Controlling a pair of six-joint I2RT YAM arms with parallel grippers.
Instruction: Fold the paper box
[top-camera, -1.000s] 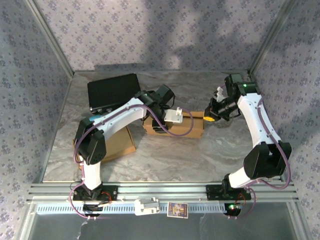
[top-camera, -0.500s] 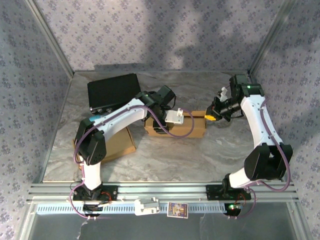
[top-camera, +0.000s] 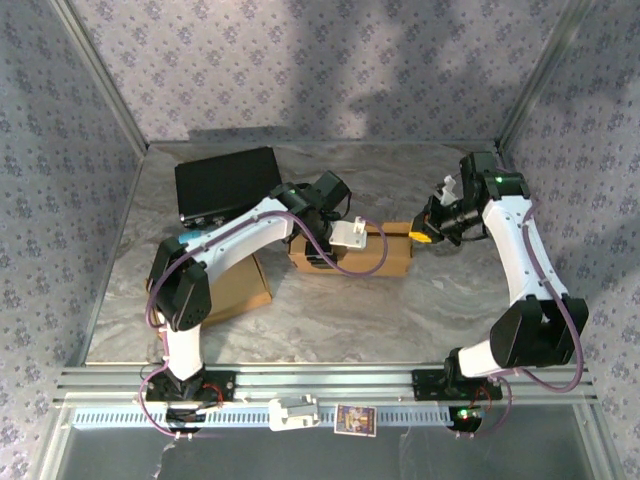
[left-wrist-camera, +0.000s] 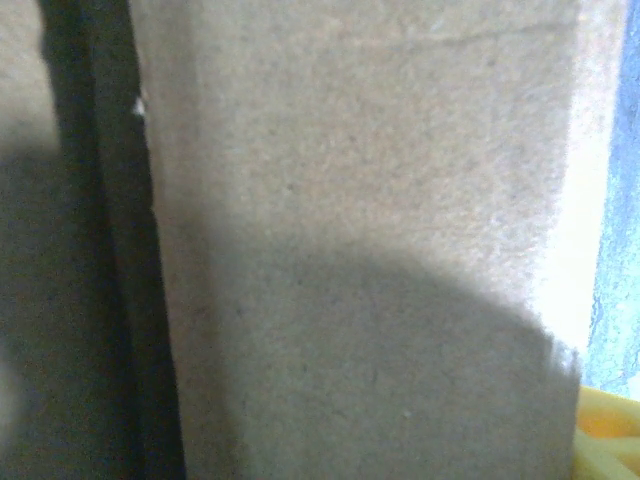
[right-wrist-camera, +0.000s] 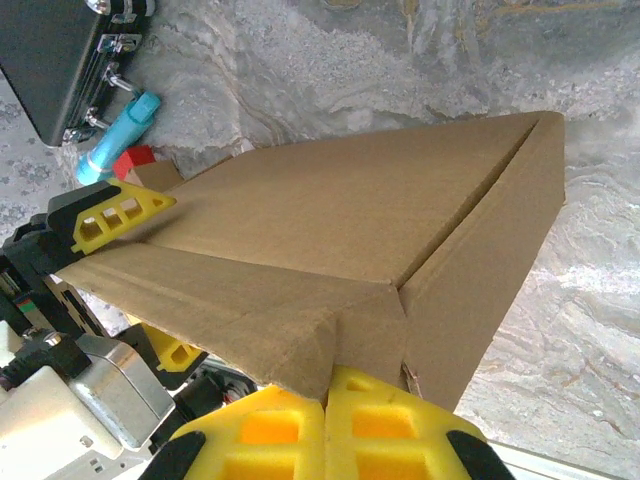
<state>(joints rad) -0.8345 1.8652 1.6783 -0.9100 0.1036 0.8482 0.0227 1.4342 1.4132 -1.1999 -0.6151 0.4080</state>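
From above, a grey marbled desk (top-camera: 330, 320) is sitting inside a metal frame, with lilac patterned walls (top-camera: 300, 70) closing it in on three sides. A black case (top-camera: 225, 183) is lying in the far-left corner, and a flat cardboard sheet (top-camera: 245, 290) is resting near the left edge under the left arm. The paper box (top-camera: 385, 255) is lying about mid-desk, its long axis running parallel to the near edge. The left gripper (top-camera: 340, 240) is coming over the box's left part. The right gripper (top-camera: 422, 237) is meeting its right end.

The left wrist camera is pressing so close that brown cardboard (left-wrist-camera: 350, 250) is taking up nearly everything, with a scrap of yellow (left-wrist-camera: 610, 430) in the lower right corner.

The right wrist camera is giving what the overhead one is hiding. The box (right-wrist-camera: 330, 230) is stretching away lengthwise from the right claw, whose yellow fingers (right-wrist-camera: 385, 430) are pressing together, closed, tips against a folded end corner. At the far end the left claw's jaws are standing wide, one finger (right-wrist-camera: 110, 222) on the top face and the other below the near wall, clasping the box. The case's metal latches (right-wrist-camera: 112, 42) are also showing here.
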